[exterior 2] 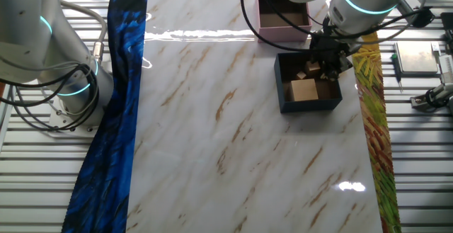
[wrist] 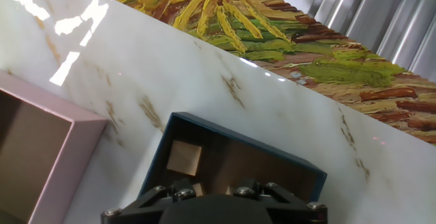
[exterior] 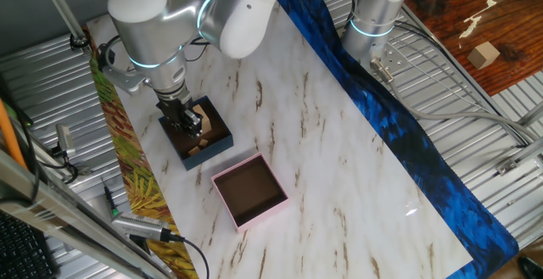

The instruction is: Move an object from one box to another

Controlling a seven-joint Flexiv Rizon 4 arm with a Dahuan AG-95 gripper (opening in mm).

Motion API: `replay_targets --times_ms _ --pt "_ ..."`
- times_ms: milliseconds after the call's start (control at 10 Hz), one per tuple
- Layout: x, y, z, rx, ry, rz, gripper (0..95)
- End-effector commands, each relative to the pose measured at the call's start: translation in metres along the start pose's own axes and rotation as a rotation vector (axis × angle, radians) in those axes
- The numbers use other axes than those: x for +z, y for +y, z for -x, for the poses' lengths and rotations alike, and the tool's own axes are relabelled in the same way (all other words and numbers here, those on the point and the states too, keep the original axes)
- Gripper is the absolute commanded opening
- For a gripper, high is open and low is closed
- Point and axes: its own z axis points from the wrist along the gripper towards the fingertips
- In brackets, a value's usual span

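The dark navy-blue box (exterior: 219, 142) stands at the left of the marble table, with several light wooden blocks (exterior 2: 304, 90) on its brown floor. My gripper (exterior: 188, 125) reaches down into this box; in the other fixed view the gripper (exterior 2: 330, 64) hangs over the box's right half. Its dark fingers hide their tips and whatever lies between them. In the hand view only the hand's housing (wrist: 214, 210) shows, above the navy box (wrist: 231, 133) and wooden blocks (wrist: 184, 157). The pale pink box (exterior: 249, 192) sits close by, its brown inside bare.
A second arm's base (exterior: 373, 16) stands at the table's far side behind a blue cloth strip (exterior: 399, 126). A yellow-green patterned cloth (wrist: 272, 40) runs along the edge nearest the boxes. A wooden cube (exterior: 484, 54) lies off the table at the back right.
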Motion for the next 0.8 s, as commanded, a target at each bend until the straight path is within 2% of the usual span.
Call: replay_targets --times_ms 100,300,500,600,700,800 --pt "0.0001 -0.0002 -0.0002 -0.001 -0.001 -0.001 38.0" --pt "0.0001 -0.0002 -0.0002 0.0 0.001 -0.001 38.0" --pt "0.0001 -0.0002 -0.0002 0.004 0.004 0.02 38.0" --pt "0.0001 -0.0002 -0.0002 -0.007 0.01 0.011 38.0" --pt "0.0001 -0.0002 -0.0002 -0.02 0.018 0.026 57.0" --pt "0.0001 -0.0002 -0.0002 -0.025 0.02 0.021 57.0"
